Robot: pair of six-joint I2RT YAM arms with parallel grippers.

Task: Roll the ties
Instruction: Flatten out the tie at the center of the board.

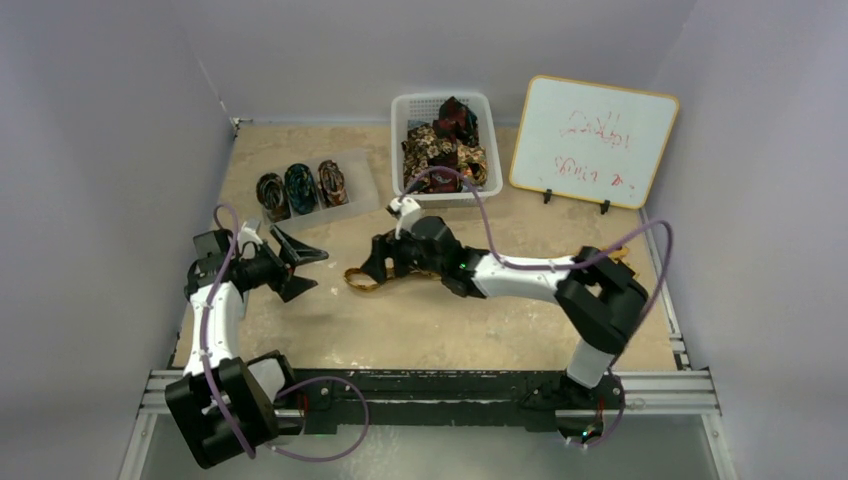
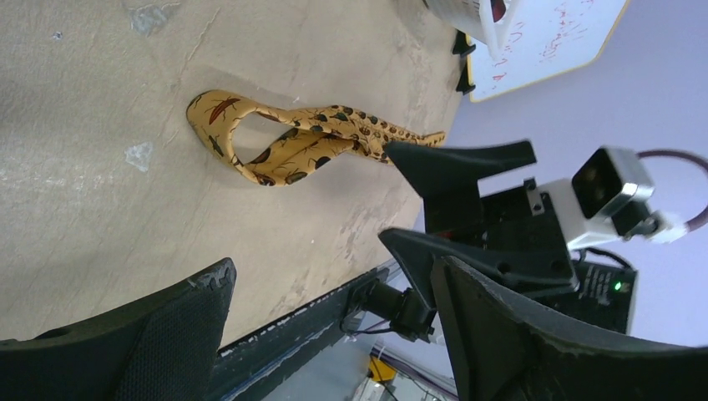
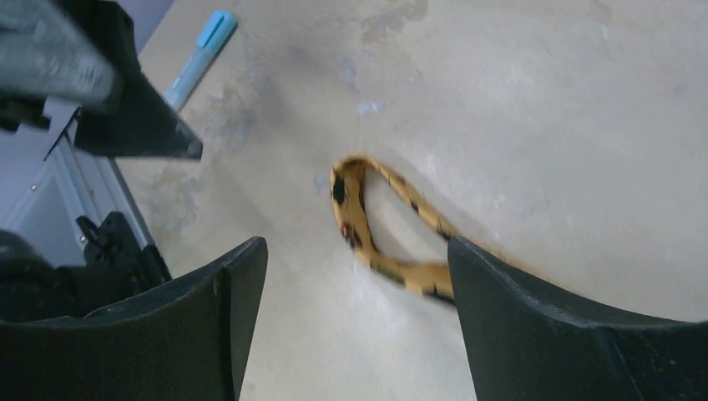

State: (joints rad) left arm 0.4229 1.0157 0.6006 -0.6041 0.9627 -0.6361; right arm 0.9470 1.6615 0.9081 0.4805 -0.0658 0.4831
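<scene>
A golden-yellow tie (image 1: 357, 281) with dark insect prints lies on the table in a loose loop. It also shows in the left wrist view (image 2: 292, 142) and the right wrist view (image 3: 357, 219). My right gripper (image 1: 372, 266) is open just above it; in its wrist view (image 3: 355, 255) the tie runs behind the right finger (image 3: 543, 326), untouched as far as I can see. My left gripper (image 1: 318, 270) is open and empty, left of the tie and facing it (image 2: 334, 284). More ties (image 1: 443, 145) lie heaped in a white basket (image 1: 404, 108).
A clear tray (image 1: 360, 172) at the back left holds three rolled ties (image 1: 300, 188). A whiteboard (image 1: 592, 140) stands at the back right. A blue marker (image 3: 200, 58) lies on the table near the left gripper's finger (image 3: 134, 117).
</scene>
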